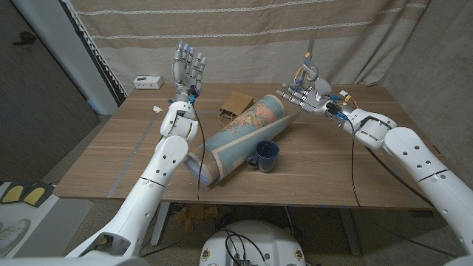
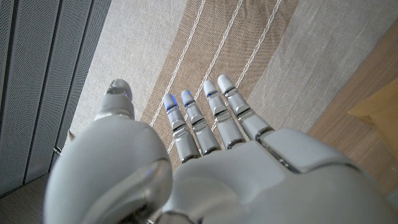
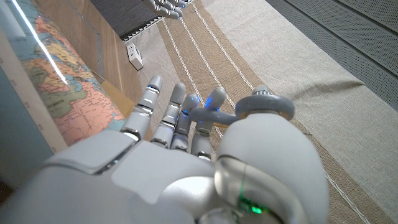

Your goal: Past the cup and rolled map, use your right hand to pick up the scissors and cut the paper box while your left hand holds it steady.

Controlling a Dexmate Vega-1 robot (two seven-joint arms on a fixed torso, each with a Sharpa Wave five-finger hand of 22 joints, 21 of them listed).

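My right hand [image 1: 312,94] is raised over the table's far right and grips grey-handled scissors [image 1: 309,70], their blades pointing up. The handle loop [image 3: 264,107] sits against the thumb of this hand [image 3: 180,168]. The brown paper box [image 1: 236,104] lies at the table's far middle, left of my right hand and behind the rolled map [image 1: 243,138]; a corner of the box [image 2: 380,112] is visible in the left wrist view. A dark blue cup [image 1: 266,155] stands in front of the map. My left hand [image 1: 188,68] is held up above the far left, fingers [image 2: 214,118] straight and apart, holding nothing.
A small white device [image 1: 146,81] lies at the table's far left corner, also seen as the white device [image 3: 134,56]. The map [image 3: 56,81] runs diagonally across the table's middle. A beige curtain [image 1: 251,33] hangs behind the table [image 1: 111,159].
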